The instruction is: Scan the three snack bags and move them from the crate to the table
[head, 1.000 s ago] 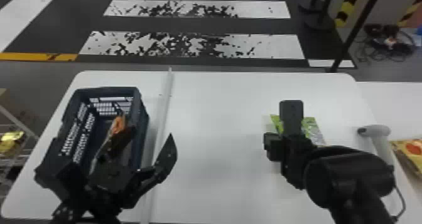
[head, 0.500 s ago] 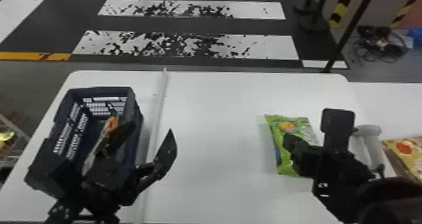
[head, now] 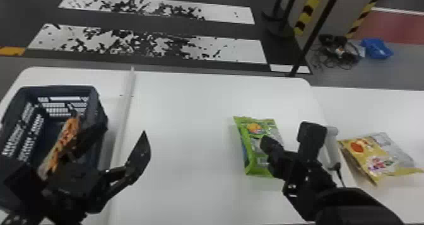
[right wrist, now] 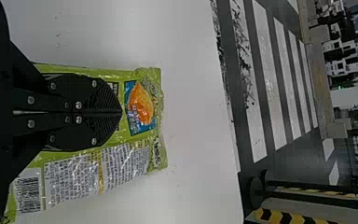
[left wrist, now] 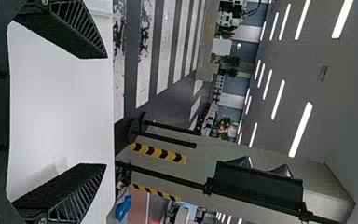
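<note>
White table (head: 189, 114): blue-black crate (head: 95, 98), long white bar (head: 125, 114), green snack bag (head: 249, 158).
Second table (head: 362, 107), beside: yellow snack bag (head: 378, 155).

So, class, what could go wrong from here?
The right gripper is shut above the green bag; lowered like that, it might just push it. The cable beside the right arm could snag. The left gripper might knock the crate reaching for the orange bag.

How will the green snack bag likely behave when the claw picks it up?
The green snack bag will probably flex rather than stay stiff, given its creased film. Its glossy surface could make it somewhat slippery. Lying flat on the table, it seems unlikely to roll.
</note>
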Robot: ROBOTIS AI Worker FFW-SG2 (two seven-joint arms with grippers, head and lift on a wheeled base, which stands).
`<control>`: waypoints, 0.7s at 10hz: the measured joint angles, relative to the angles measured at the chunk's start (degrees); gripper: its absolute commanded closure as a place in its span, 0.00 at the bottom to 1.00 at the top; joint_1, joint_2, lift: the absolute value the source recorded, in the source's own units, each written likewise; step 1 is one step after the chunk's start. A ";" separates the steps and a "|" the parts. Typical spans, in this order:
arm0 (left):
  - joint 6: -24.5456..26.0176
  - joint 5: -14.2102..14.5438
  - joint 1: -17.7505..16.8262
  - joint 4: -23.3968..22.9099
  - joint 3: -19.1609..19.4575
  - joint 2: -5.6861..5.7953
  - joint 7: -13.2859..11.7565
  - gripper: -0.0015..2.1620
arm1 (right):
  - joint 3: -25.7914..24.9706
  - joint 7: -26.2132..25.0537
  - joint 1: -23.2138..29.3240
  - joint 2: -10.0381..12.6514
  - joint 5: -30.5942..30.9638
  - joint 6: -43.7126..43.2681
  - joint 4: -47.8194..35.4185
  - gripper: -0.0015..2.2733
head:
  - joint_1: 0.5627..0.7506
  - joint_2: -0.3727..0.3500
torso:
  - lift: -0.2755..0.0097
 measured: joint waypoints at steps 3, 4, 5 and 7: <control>-0.65 -0.03 0.05 0.00 -0.63 -0.15 0.81 0.02 | 0.07 2.29 -1.39 -0.11 1.09 -8.31 8.67 0.95 | 0.70 0.30 | 0.75; -1.39 -0.03 0.05 0.00 -0.90 -0.21 1.44 0.02 | 0.07 2.71 -1.36 -0.19 1.44 -9.97 10.70 0.95 | 0.70 0.29 | 0.75; -2.20 -0.03 0.01 0.06 -1.15 -0.24 2.34 0.02 | 0.12 3.55 -0.80 -0.26 1.52 -11.56 12.76 0.95 | 0.70 0.29 | 0.75; -2.41 -0.03 -0.67 0.43 -1.28 -0.19 2.76 0.02 | 0.85 3.59 1.85 -0.16 1.27 -14.22 13.61 0.95 | 0.70 0.29 | 0.75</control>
